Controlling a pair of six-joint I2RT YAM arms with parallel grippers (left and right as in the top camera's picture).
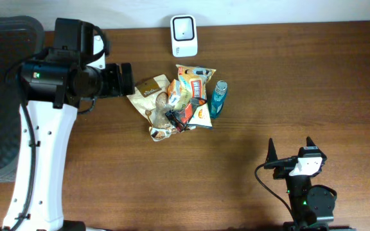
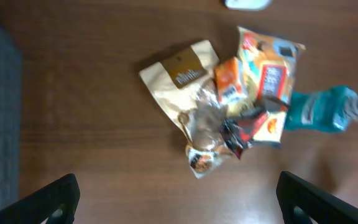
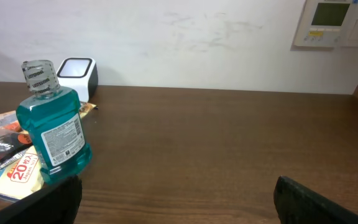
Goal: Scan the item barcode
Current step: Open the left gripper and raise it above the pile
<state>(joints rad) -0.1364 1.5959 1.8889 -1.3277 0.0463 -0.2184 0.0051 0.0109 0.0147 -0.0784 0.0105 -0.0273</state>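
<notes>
**Ana:** Where is the left tool [image 1: 126,78]?

**Ben:** Over the left part of the tabletop [image 1: 288,70], just beside the heap of goods [image 1: 178,99]. Its fingers [image 2: 53,200] are spread wide, and only bare wood shows between them.

**Ana:** And the right tool [image 1: 290,149]?

**Ben:** Near the front edge on the right side, well apart from the heap. Its jaws also gape, and nothing is between them.

**Ana:** So where are the goods?

**Ben:** In one pile toward the back edge, about midway along it. A beige pouch [image 2: 180,76] lies on the pile's left side. An orange snack bag [image 2: 269,74] lies on its right, and a small orange packet [image 2: 229,86] sits between them. A red and black wrapper [image 2: 243,129] rests on top, toward the front.

**Ana:** Any bottle?

**Ben:** Yes, a teal mouthwash bottle [image 3: 53,138] with a clear cap. It stands upright at the right rim of the pile, against the snack bag.

**Ana:** And the scanner [image 1: 184,36]?

**Ben:** White, at the back edge, just behind the pile and apart from it. I cannot tell which way any barcode faces.
</notes>
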